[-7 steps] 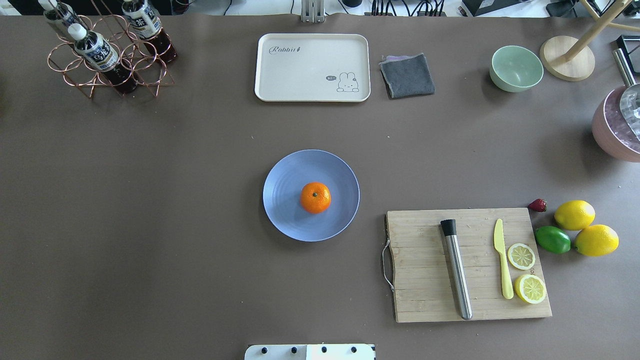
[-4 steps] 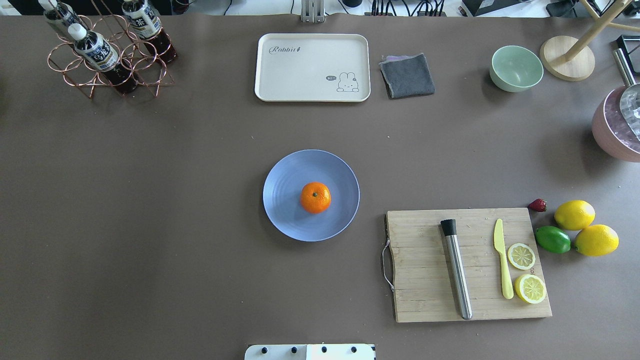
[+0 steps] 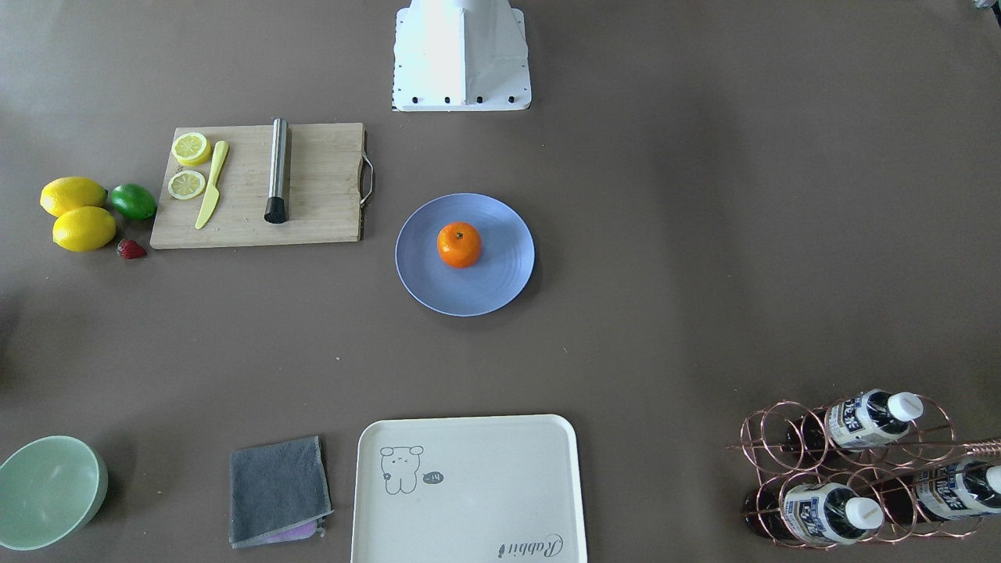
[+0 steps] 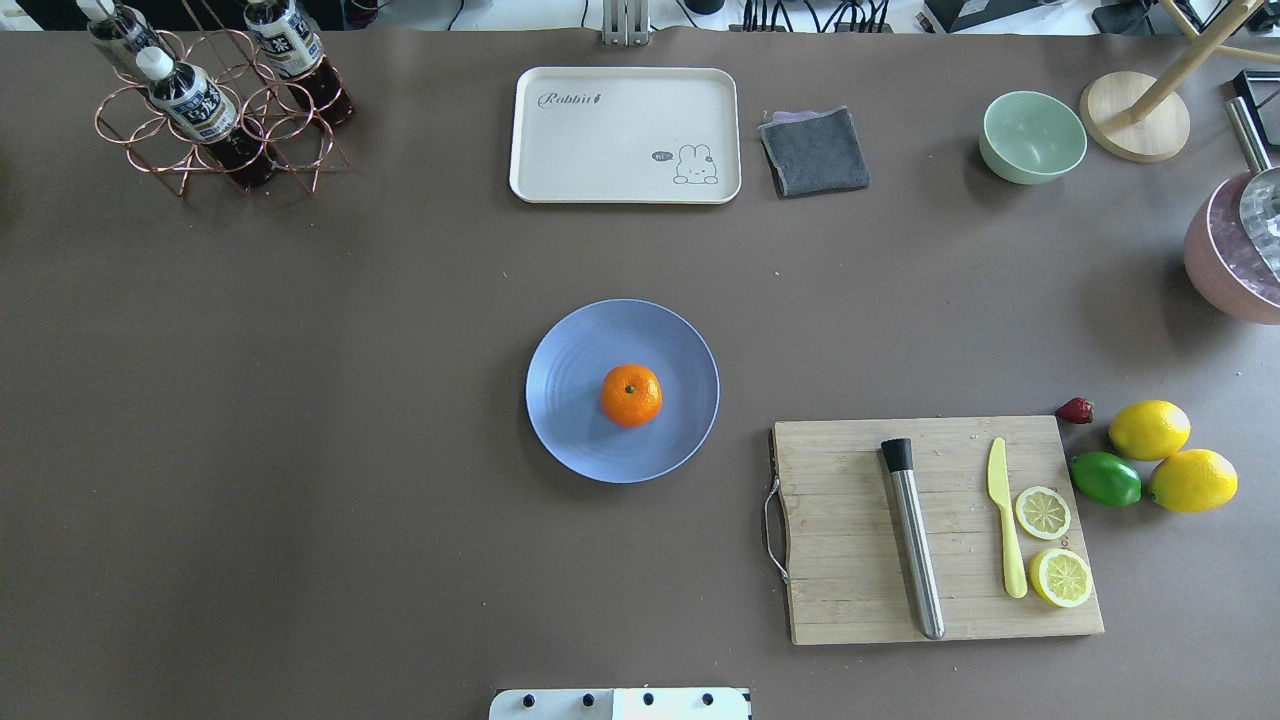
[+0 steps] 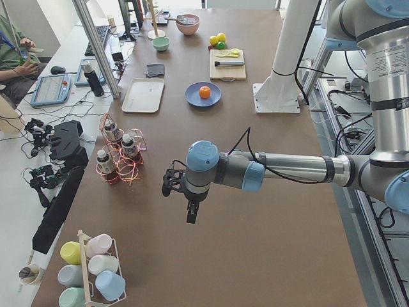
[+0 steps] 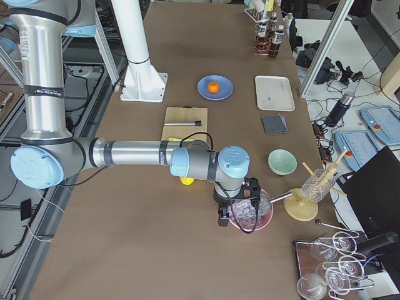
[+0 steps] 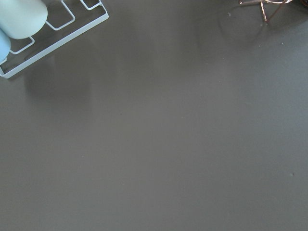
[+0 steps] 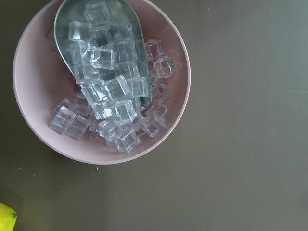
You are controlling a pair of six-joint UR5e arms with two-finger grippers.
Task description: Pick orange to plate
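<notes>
well, nothing has shifted this past second: your orange (image 4: 631, 394) rests on the plate (image 4: 570, 425), near its middle, so the task looks done. left gripper (image 5: 181, 198) and right gripper (image 6: 232, 210) hang at the table (image 4: 300, 400) ends; wide or narrow, you cannot tell.

Table (image 4: 300, 400), mid-width: plate (image 4: 575, 440), with the orange (image 4: 631, 395) on it, about at its centre.

Along the operators' edge, robot's left to right:
- bottle rack (image 4: 300, 135) holding three bottles (image 4: 190, 100)
- tray (image 4: 600, 150)
- folded cloth (image 4: 815, 150), just beside the tray
- bowl (image 4: 1033, 137)
- round stand base (image 4: 1135, 116)

Nearer the robot's edge, right of the plate: cutting board (image 4: 840, 540). On it, left to right: rod (image 4: 915, 550), knife (image 4: 1005, 520), two lemon slices (image 4: 1043, 512).

Just off the board's right edge: strawberry (image 4: 1075, 410), and lime (image 4: 1105, 479) between the board and two lemons (image 4: 1149, 429).

Further toward the table's right end: ice bowl (image 8: 29, 120), with ice cubes (image 8: 110, 91) and a scoop (image 8: 65, 24) in it.
</notes>
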